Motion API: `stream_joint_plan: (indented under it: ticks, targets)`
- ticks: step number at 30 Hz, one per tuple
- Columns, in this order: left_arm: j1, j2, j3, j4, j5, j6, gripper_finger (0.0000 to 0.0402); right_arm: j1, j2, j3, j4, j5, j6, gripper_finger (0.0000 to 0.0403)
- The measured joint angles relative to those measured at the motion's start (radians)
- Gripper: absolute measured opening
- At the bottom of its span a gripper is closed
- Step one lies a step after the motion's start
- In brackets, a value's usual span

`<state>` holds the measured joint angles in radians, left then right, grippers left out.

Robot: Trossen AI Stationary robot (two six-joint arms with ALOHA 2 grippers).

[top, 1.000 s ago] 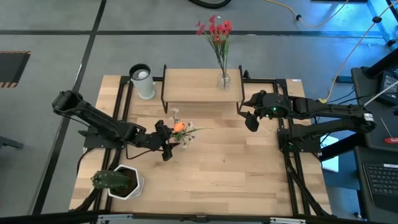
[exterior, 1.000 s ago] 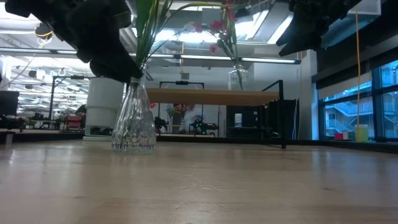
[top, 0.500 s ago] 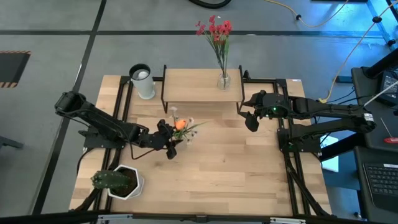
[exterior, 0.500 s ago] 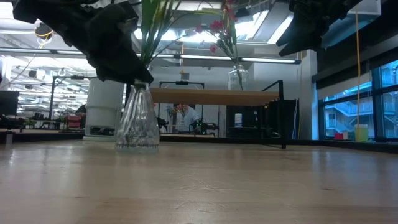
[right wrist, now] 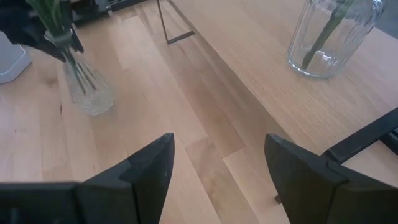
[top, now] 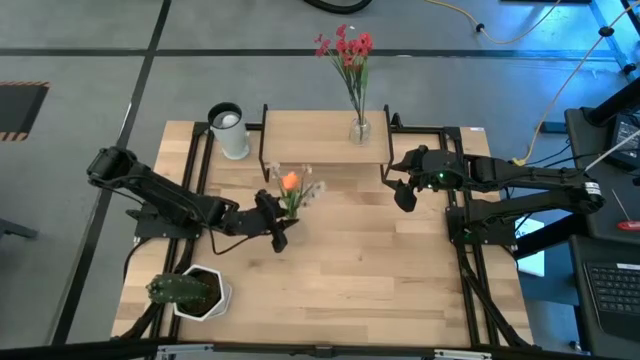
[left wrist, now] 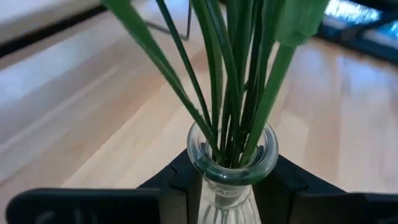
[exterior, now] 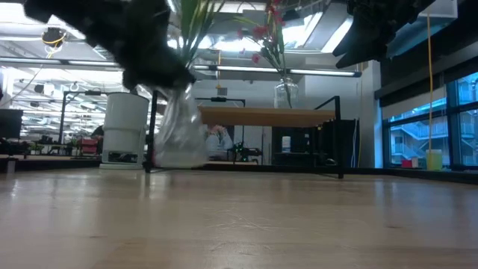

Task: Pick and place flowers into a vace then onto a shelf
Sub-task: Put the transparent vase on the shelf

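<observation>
My left gripper [top: 278,222] is at the table's middle, just in front of the shelf [top: 320,140], shut on a clear glass vase [exterior: 179,134]. The vase holds flowers [top: 290,185]: an orange tulip head, white blooms and green stems [left wrist: 230,93]. A second glass vase [right wrist: 333,34] with a spray of red blossoms [top: 345,45] stands by its base on the shelf's right part. My right gripper [top: 403,192] hovers open above the table, off the shelf's right end, touching nothing. My left gripper pinches the vase's narrow neck [left wrist: 233,168] just under the rim, one finger [left wrist: 180,186] on each side, coming level from the table's left. The vase tilts, stems rising out of its mouth. In the low view its base [exterior: 179,161] seems just off the table.
A white cylinder [top: 230,130] stands at the shelf's left end. A green spiky plant in a white pot [top: 190,290] sits at the near left corner. The shelf's black legs [exterior: 340,138] stand on the table. Bare wood lies in the near right part [top: 380,280].
My left gripper has moved a little right and up, and has closed on the vase. The vase with its flowers went along; its base has risen off the table and it has tipped. My right arm has kept still.
</observation>
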<state>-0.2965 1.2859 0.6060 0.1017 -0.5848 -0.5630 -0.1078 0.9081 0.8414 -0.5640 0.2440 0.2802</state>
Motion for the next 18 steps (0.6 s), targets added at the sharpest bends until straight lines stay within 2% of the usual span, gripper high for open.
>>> stream_joint_plan:
  ticks: [4, 9, 14, 18]
  targets:
    - [0.047, -0.038, 0.068, 0.007, 0.008, 0.030, 0.0100, 0.000, 0.000, 0.000, 0.001, 0.000, 0.000, 0.0251]
    - [0.154, -0.096, 0.190, -0.007, 0.077, 0.229, 0.0100, 0.000, 0.000, 0.000, 0.001, 0.000, 0.000, 0.0251]
    - [0.306, -0.127, 0.355, -0.156, 0.156, 0.381, 0.0100, 0.000, 0.000, 0.000, 0.003, 0.000, 0.000, 0.0251]
    - [0.458, -0.119, 0.485, -0.289, 0.259, 0.451, 0.0100, 0.000, 0.000, 0.000, 0.005, 0.000, -0.002, 0.0251]
